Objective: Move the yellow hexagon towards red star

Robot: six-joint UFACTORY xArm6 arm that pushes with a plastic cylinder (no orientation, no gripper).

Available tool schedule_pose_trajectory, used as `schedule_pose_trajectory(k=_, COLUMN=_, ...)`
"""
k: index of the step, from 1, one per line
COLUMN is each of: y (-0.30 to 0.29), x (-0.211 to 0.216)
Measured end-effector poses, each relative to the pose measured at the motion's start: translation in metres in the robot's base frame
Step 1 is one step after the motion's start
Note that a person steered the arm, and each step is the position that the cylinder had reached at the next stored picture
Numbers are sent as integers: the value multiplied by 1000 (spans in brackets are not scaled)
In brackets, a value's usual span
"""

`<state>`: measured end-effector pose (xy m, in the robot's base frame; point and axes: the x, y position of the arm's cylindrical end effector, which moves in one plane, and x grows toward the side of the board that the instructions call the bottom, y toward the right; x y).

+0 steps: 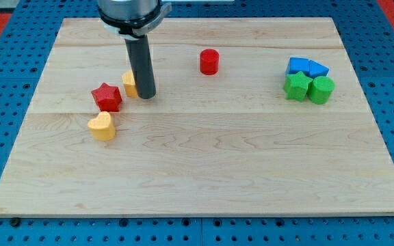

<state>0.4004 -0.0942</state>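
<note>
The yellow hexagon (129, 83) lies on the wooden board at the view's upper left, partly hidden behind my rod. My tip (146, 95) rests against its right side. The red star (107, 97) sits just left and slightly below the hexagon, a small gap between them. A yellow heart (102, 126) lies just below the red star.
A red cylinder (209, 61) stands at the top centre. At the view's right is a cluster: a blue block (297, 65), a blue triangle (317, 68), a green star (297, 87) and a green cylinder (321, 89). The wooden board (204, 171) sits on a blue pegboard.
</note>
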Motion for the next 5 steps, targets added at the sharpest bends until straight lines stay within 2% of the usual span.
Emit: schedule_pose_trajectory(k=5, y=-7, x=-16)
